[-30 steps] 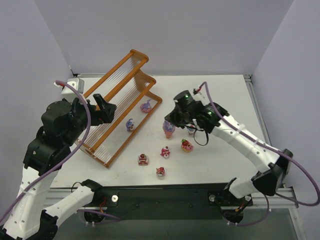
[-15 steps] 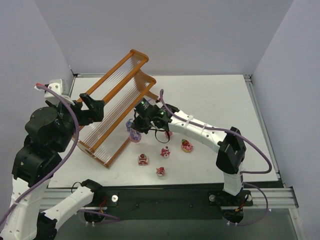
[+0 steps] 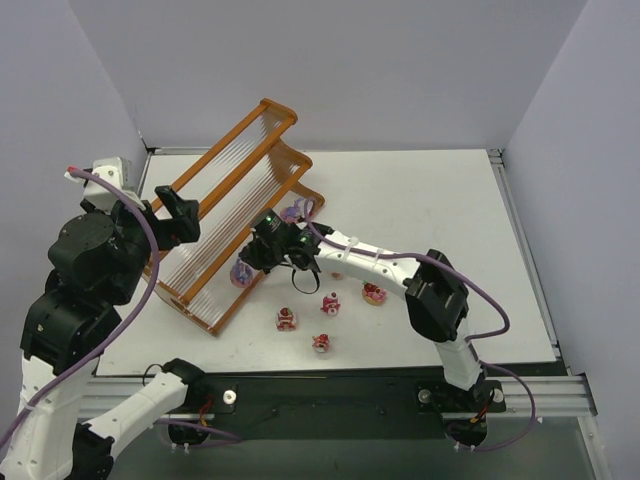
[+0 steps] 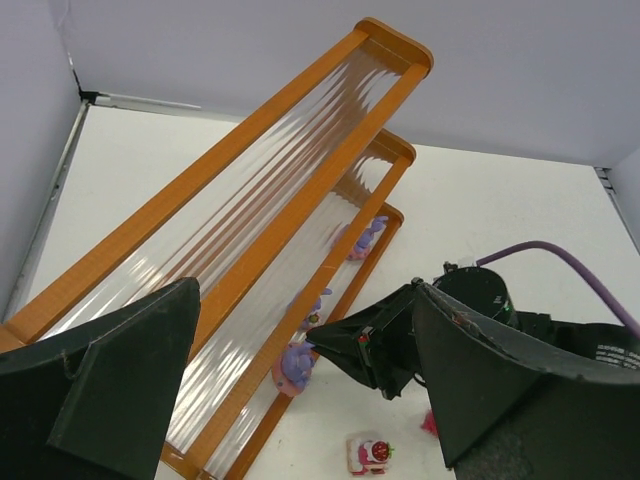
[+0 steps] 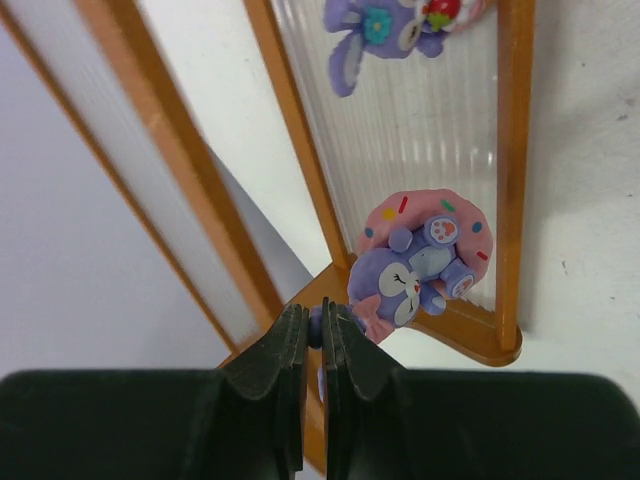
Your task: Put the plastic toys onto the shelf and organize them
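The orange-framed shelf (image 3: 225, 180) runs diagonally at the left. My right gripper (image 5: 315, 335) is shut on the ear of a purple bunny on a pink donut (image 5: 420, 260), holding it at the near end of the lowest tier (image 5: 513, 150). From the top, the right gripper (image 3: 252, 262) and this toy (image 3: 243, 272) are at the shelf's front rail. Another purple bunny (image 5: 385, 25) lies farther along that tier. A third purple toy (image 3: 293, 211) sits at the tier's far end. My left gripper (image 3: 185, 222) is open and empty above the shelf.
Loose toys lie on the white table right of the shelf: a pink one with a strawberry (image 3: 287, 319), a red one (image 3: 321, 343), another (image 3: 331, 303) and a donut (image 3: 374, 293). The right arm stretches across above them. Walls stand close behind and left.
My right gripper carried the bunny donut from the table leftward to the near end of the lowest tier. My left gripper drew back to the left, then kept drifting slowly that way.
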Controlling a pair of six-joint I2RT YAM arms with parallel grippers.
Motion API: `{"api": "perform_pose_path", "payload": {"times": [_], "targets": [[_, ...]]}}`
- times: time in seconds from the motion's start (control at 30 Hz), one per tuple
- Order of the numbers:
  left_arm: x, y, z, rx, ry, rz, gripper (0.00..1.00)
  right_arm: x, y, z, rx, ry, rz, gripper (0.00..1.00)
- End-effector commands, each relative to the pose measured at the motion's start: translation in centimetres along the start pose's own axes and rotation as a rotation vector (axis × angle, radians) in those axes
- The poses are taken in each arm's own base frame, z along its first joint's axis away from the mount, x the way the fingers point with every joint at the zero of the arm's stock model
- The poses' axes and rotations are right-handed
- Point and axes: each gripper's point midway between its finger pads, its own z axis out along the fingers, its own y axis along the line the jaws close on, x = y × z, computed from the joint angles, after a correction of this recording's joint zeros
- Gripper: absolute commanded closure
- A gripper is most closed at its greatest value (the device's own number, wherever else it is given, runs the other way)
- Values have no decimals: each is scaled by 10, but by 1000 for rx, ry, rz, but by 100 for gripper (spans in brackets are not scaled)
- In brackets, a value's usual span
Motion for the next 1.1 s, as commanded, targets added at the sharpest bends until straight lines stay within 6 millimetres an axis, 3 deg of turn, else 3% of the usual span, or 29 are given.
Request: {"api": "perform_pose_path", "payload": {"times": [0.0, 0.13, 0.37, 0.7, 1.07], "targets": [[-21, 12, -7, -65, -45, 39, 3, 19, 6, 8, -14, 47, 80, 100], [-28, 23, -11, -126, -56, 66, 3, 21, 1, 15, -14, 41, 86, 100], [-27, 23, -13, -119, -48, 72, 3, 27, 8, 23, -54, 47, 124, 100], [-26, 23, -13, -116, -37, 84, 3, 40, -5, 36, -54, 56, 169, 100], [-22, 57, -30, -260, -38, 166, 3, 40, -16, 46, -45, 31, 169, 100]]}}
